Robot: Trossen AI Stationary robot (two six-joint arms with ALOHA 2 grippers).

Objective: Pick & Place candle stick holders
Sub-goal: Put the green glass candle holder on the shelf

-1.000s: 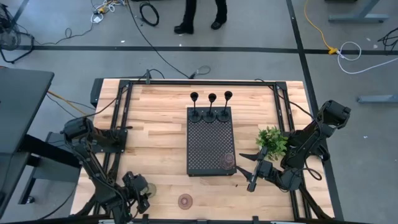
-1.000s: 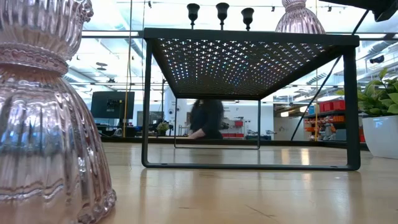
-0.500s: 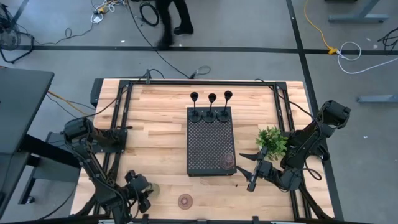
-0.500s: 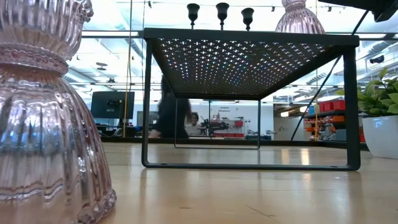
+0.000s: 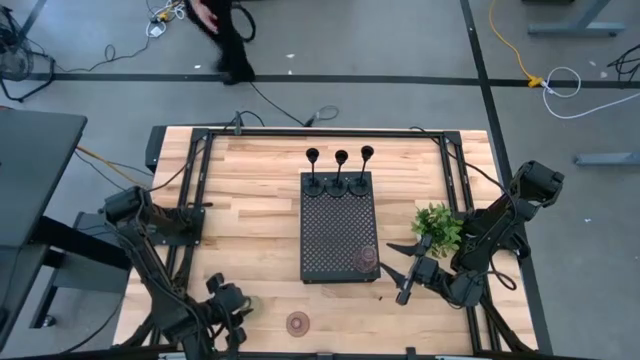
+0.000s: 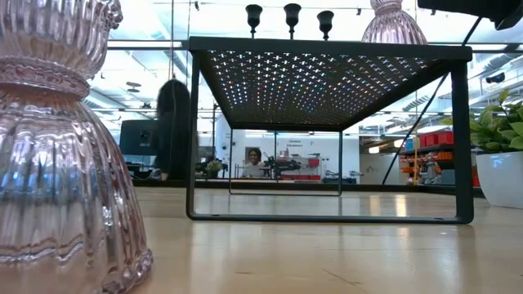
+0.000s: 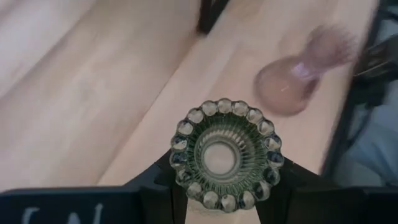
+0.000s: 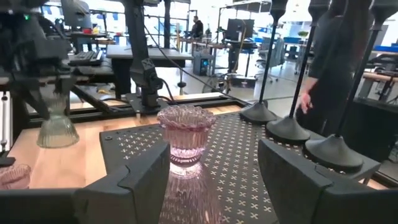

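Olive holder clamped in left gripper, shifted slightly rightward; right gripper open, unmoved.

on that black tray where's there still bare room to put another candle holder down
The tray is bare through its middle, between the three black holders crowding its far edge and the pink holder on its near right corner. The near left corner is free too.

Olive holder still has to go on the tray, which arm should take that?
Left. The left gripper is already shut on the olive holder, near the table's front-left edge. The right gripper sits open beside the tray, holding nothing.
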